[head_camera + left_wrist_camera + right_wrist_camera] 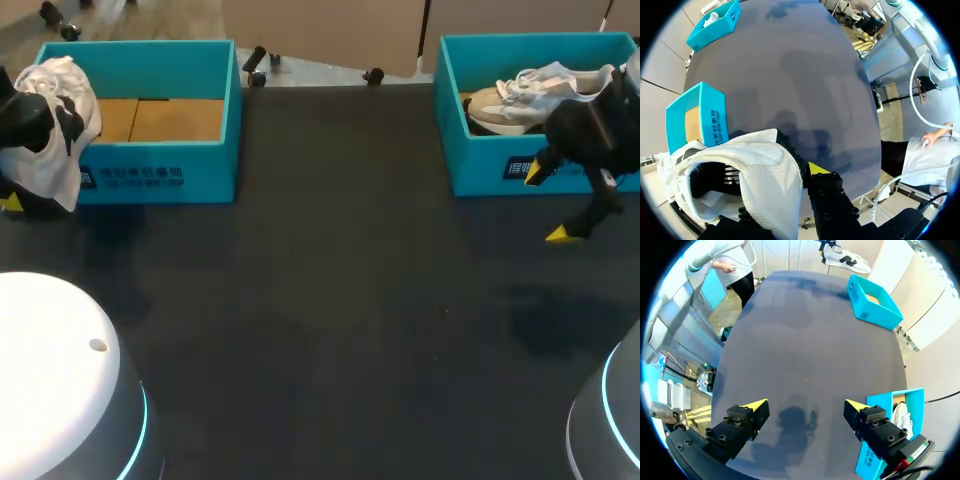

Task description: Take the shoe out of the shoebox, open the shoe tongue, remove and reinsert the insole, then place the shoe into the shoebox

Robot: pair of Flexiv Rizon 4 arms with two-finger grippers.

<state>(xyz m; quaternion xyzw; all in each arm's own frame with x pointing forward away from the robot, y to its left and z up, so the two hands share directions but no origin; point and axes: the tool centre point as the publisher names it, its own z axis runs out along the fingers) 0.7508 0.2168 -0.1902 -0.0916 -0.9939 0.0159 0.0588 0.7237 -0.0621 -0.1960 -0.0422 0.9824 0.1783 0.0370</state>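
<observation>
My left gripper (782, 197) is shut on a white shoe (755, 170) with black trim, held up in the air at the table's left edge, in front of the left teal shoebox (160, 175). That shoebox shows only its cardboard floor. Only one yellow fingertip (817, 169) shows beside the shoe's sole. A second, beige and white shoe (520, 95) lies in the right teal shoebox (490, 170). My right gripper (550, 203) hangs open just in front of that box, with nothing between its fingers (805, 405).
Dark table surface (330, 300) stretches between the two boxes and towards the front. The right shoebox (885, 407) stands close beside one right finger. The left shoebox (872, 302) is far across the table.
</observation>
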